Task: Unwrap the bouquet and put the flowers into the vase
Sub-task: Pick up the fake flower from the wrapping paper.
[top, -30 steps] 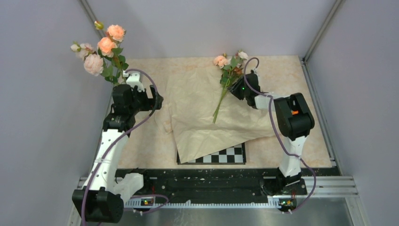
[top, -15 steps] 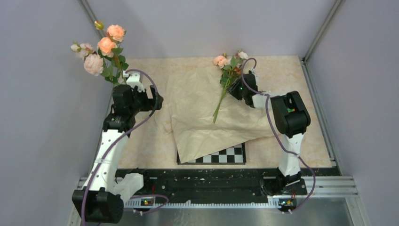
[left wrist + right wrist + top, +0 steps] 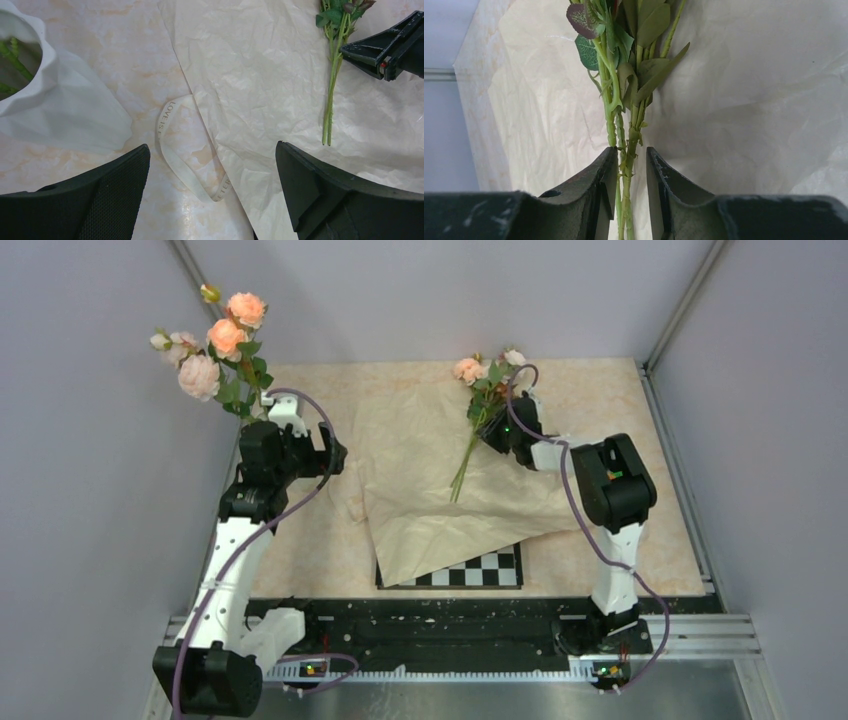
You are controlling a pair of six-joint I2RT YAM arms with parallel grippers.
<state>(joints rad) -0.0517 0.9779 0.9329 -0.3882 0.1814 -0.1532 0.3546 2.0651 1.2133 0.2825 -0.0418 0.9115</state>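
Observation:
The bouquet is unwrapped: its beige paper (image 3: 420, 475) lies spread flat on the table. A few green-stemmed flowers (image 3: 478, 410) with peach and cream blooms lie on it. My right gripper (image 3: 500, 426) straddles their stems (image 3: 624, 165). Its jaws stand narrow, the left finger (image 3: 601, 175) touching the stems, with a small gap at the right finger. Other roses (image 3: 215, 340) stand in the white ribbed vase (image 3: 35, 85) at the far left. My left gripper (image 3: 212, 150) hangs wide open beside the vase, holding nothing.
A cream ribbon (image 3: 172, 150) lies looped on the marble tabletop by the paper's left edge. A checkerboard (image 3: 480, 568) peeks out under the paper's near corner. Grey walls close in on the left, right and back.
My right gripper has slid a little left onto the stems and its jaws have narrowed around them. The left arm has not moved.

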